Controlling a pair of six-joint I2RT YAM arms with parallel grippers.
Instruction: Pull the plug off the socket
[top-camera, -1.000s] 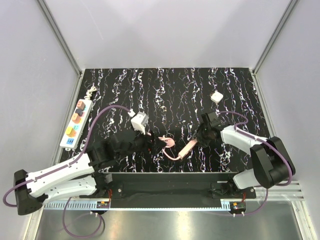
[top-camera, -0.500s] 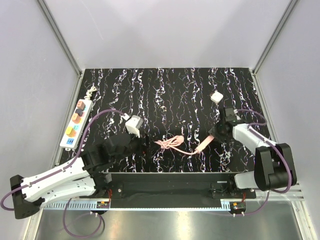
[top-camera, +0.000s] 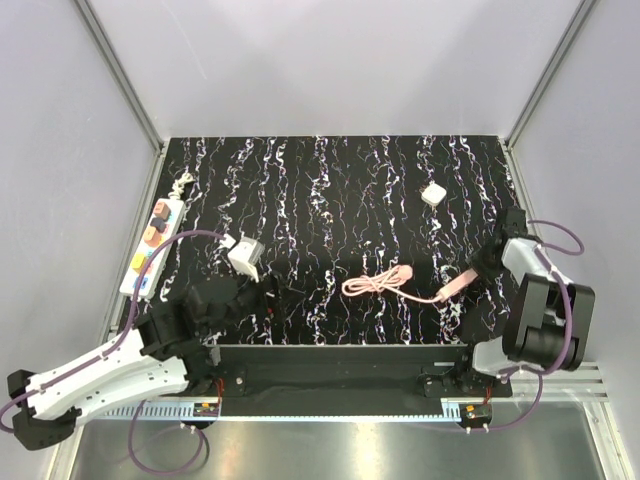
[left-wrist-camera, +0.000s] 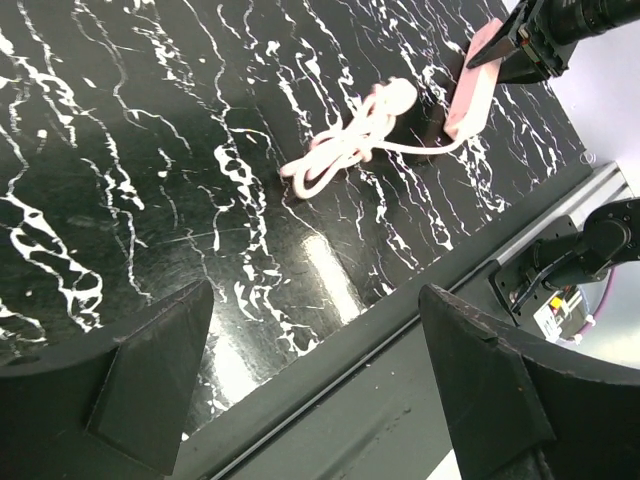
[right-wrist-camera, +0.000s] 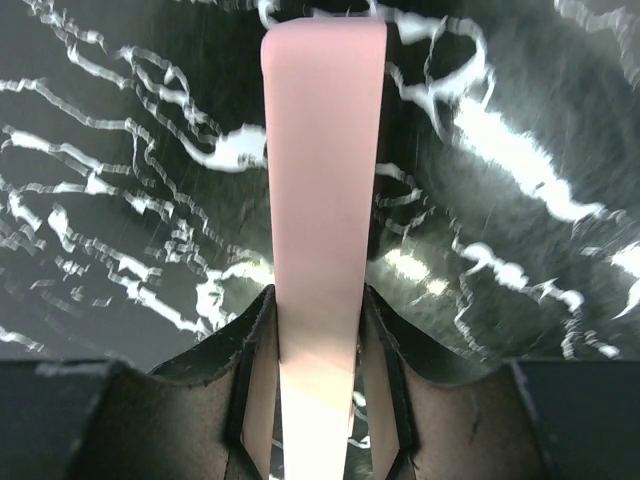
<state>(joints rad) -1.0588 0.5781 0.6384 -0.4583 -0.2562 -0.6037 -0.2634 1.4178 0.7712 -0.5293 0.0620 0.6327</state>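
Pink socket strip pinched in right gripper (right-wrist-camera: 318, 340) | left gripper (left-wrist-camera: 320, 385) spread, empty | advice: hold firm, lift slightly, draw pink cord (top-camera: 378, 283) along without snagging

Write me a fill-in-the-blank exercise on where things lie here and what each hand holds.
1. The right hand grips a flat bar whose colour is ___.
2. The left hand holds ___; its fingers stand wide apart.
3. The power strip lies at the ___ edge of the table.
4. The small white cube lies nearer the ___ arm.

Missing words: pink; nothing; left; right.
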